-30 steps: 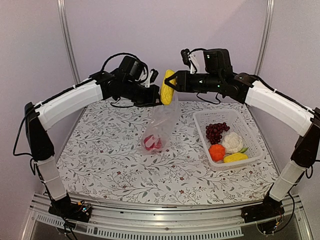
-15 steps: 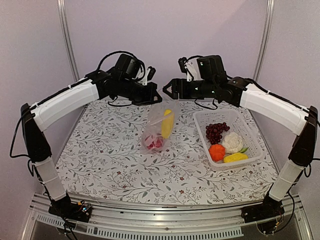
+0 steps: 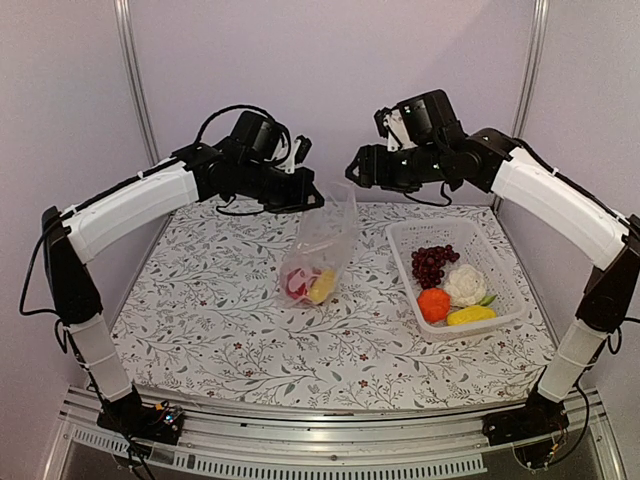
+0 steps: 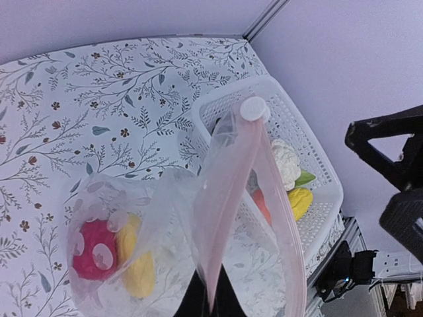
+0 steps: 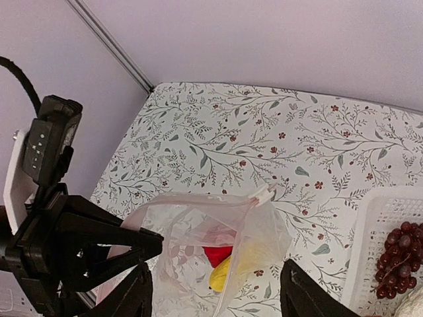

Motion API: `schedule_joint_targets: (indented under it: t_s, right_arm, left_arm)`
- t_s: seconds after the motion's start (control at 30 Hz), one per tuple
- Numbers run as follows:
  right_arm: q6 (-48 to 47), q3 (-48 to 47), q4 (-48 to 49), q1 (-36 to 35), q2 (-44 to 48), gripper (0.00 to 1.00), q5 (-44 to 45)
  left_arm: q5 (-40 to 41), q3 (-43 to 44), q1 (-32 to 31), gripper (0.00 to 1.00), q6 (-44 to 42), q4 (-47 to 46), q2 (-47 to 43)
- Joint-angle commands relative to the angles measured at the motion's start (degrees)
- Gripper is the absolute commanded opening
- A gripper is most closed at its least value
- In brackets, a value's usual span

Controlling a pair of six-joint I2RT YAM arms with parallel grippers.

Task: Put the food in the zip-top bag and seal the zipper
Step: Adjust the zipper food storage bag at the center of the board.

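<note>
My left gripper (image 3: 312, 198) is shut on the top edge of the zip-top bag (image 3: 322, 245) and holds it hanging with its bottom on the table. The bag's mouth is open. Its pinkish zipper (image 4: 228, 211) has a white slider (image 4: 252, 108). Inside lie the red pepper (image 3: 298, 283) and a yellow corn piece (image 3: 322, 288), which also show in the right wrist view (image 5: 223, 277). My right gripper (image 3: 354, 172) is open and empty, above and right of the bag's mouth. Grapes (image 3: 432, 264), cauliflower (image 3: 465, 283), an orange fruit (image 3: 433, 303) and a yellow piece (image 3: 470, 316) lie in the basket.
The white mesh basket (image 3: 498, 262) stands on the right of the floral tablecloth (image 3: 210, 310), close beside the bag. Purple walls and metal posts (image 3: 135, 80) close in the back and sides.
The yellow corn piece left my right gripper and dropped into the bag, landing beside the red pepper. My right gripper opened and drew back to the right. My left gripper stayed holding the bag.
</note>
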State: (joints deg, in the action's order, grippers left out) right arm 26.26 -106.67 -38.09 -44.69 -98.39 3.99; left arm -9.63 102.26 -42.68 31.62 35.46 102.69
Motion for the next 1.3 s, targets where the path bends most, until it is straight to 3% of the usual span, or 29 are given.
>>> schedule_joint_targets:
  t_s: [0.0, 0.17, 0.27, 0.47, 0.53, 0.73, 1.03, 1.27]
  right_arm:
    - [3.5, -1.5, -6.5, -0.4, -3.9, 0.63, -1.4]
    - [5.0, -5.0, -10.6, -0.4, -7.7, 0.59, -3.4]
    - [5.7, -4.7, -11.7, -0.4, -8.8, 0.49, -3.4]
    - [6.4, -4.7, -11.4, -0.4, -8.0, 0.01, -6.2]
    - [7.0, -4.6, -11.5, -0.4, -7.4, 0.0, -6.3]
    - [7.6, -4.7, -12.7, -0.4, -6.1, 0.0, -6.3]
    - [7.3, -4.6, -13.1, -0.4, -5.6, 0.0, -7.1]
    - [7.5, -4.5, -12.8, -0.4, -4.8, 0.0, -6.8]
  left_arm:
    - [0.4, 0.2, 0.5, 0.03, 0.0, -0.2, -1.9]
    - [0.6, 0.7, 0.2, 0.04, -0.4, 1.6, -2.0]
    - [1.0, 0.9, -0.2, 0.06, -1.0, 2.9, -2.0]
    - [4.5, 5.0, -1.3, 0.26, -1.4, 11.0, -1.1]
    - [5.1, 6.7, -1.8, 0.27, -1.5, 14.5, -0.8]
    - [5.6, 7.0, -3.2, 0.18, -1.4, 19.0, -1.6]
    - [-1.0, 9.4, -4.0, 0.26, 0.3, 15.8, 0.9]
    - [-0.9, 14.1, -4.0, 0.16, 1.5, 18.3, 5.6]
